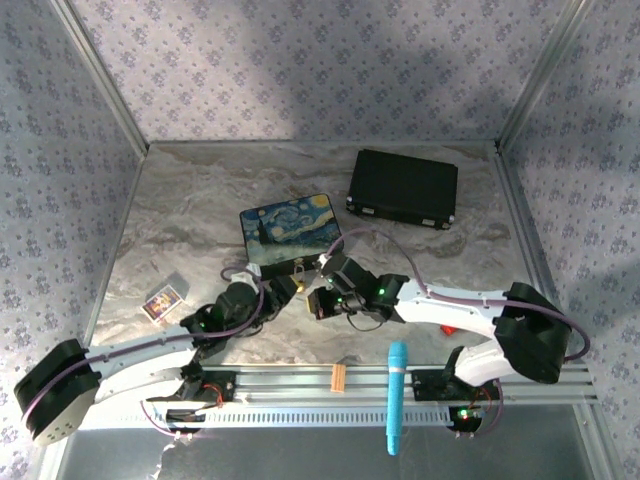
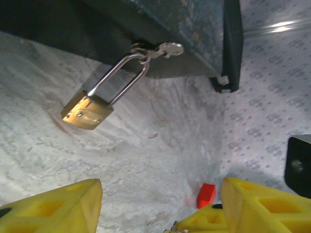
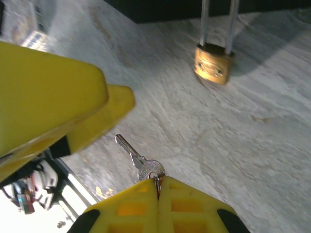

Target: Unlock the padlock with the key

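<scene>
The small brass padlock (image 2: 87, 111) hangs by its long silvery shackle (image 2: 119, 77) from the hasp of the starry-night tin (image 1: 290, 232). Its body rests on the marble table, and it also shows near the tin's front edge (image 1: 299, 269). My left gripper (image 2: 160, 194) is open a short way in front of the padlock, with nothing between its yellow fingers (image 2: 53, 206). My right gripper (image 3: 158, 187) is shut on the ring of the silver key (image 3: 138, 158). The key's blade points out over the table, well short of the padlock (image 3: 214, 63). The two grippers sit close together (image 1: 283, 290) (image 1: 322, 300).
A black case (image 1: 403, 187) lies at the back right. A small red block (image 2: 206, 195) sits on the table near my right arm. A picture card (image 1: 162, 302) lies at the left, and a blue tool (image 1: 396, 395) rests across the front rail.
</scene>
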Controlling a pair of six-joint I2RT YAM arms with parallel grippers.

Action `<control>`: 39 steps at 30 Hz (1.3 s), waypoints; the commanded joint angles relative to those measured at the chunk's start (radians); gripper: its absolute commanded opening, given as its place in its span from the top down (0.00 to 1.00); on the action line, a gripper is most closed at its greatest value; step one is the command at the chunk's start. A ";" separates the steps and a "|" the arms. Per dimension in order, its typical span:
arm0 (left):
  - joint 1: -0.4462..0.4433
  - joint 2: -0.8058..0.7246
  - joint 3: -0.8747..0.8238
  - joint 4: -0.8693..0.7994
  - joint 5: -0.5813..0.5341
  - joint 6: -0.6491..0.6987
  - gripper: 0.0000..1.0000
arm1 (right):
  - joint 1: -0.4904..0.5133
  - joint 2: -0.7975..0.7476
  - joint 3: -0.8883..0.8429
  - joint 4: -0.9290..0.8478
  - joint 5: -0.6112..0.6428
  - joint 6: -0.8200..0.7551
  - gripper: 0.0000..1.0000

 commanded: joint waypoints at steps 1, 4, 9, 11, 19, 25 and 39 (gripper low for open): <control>-0.009 -0.025 -0.002 0.102 -0.062 -0.046 0.41 | -0.006 -0.021 -0.020 0.117 -0.055 0.059 1.00; -0.010 -0.041 0.005 0.086 -0.057 -0.036 0.52 | -0.019 -0.020 -0.059 0.213 -0.077 0.100 1.00; -0.011 -0.041 0.016 0.052 -0.035 -0.027 0.69 | -0.025 -0.013 -0.069 0.257 -0.092 0.118 1.00; -0.012 -0.039 0.027 0.016 -0.026 -0.026 0.66 | -0.028 -0.012 -0.068 0.259 -0.098 0.121 1.00; -0.022 -0.025 0.038 -0.004 -0.024 -0.017 0.91 | -0.033 -0.005 -0.080 0.287 -0.103 0.135 1.00; -0.022 -0.033 0.060 -0.046 -0.026 0.009 1.00 | -0.033 -0.009 -0.085 0.305 -0.114 0.122 1.00; 0.117 -0.115 0.172 0.020 0.358 0.434 1.00 | -0.328 -0.273 -0.248 0.579 -0.514 0.081 0.20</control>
